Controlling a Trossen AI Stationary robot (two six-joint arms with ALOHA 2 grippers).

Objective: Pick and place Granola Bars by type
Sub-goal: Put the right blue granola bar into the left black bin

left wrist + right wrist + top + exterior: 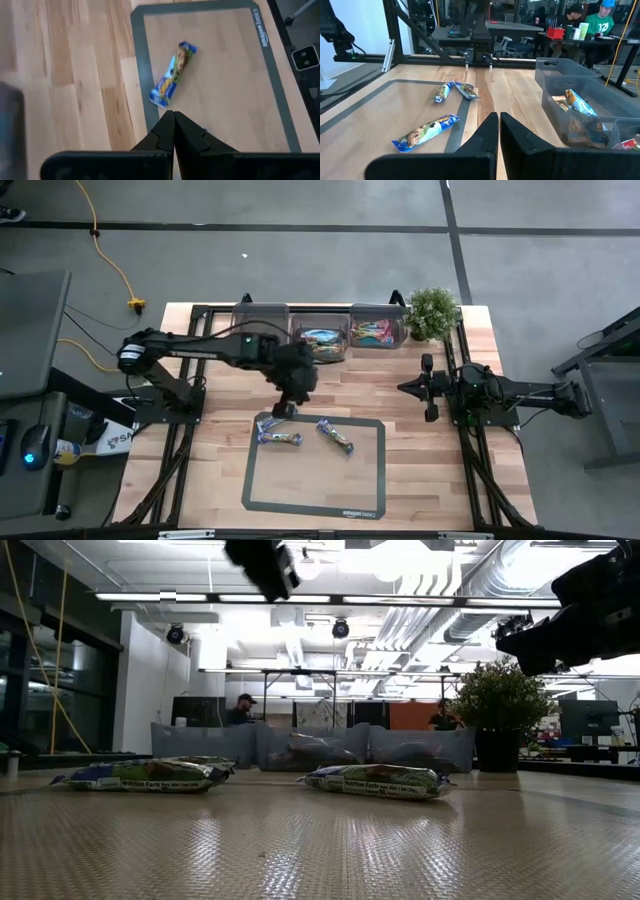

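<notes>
Three granola bars lie flat on the grey-rimmed mat (313,480). One blue bar (335,436) (173,75) lies near the mat's far edge. Two more (442,92) (466,90) lie end to end at its far left corner (278,435). My left gripper (284,412) (173,116) hangs shut above the mat's far left corner, slanting down, with nothing between its fingers. My right gripper (404,387) (498,117) waits shut and level at the table's right, clear of the mat.
Three clear grey bins stand along the far edge: the left one (260,320), the middle one (322,337) with blue bars, and the right one (377,332) with pink and orange ones. A potted plant (432,310) stands to their right. People sit at desks beyond the table.
</notes>
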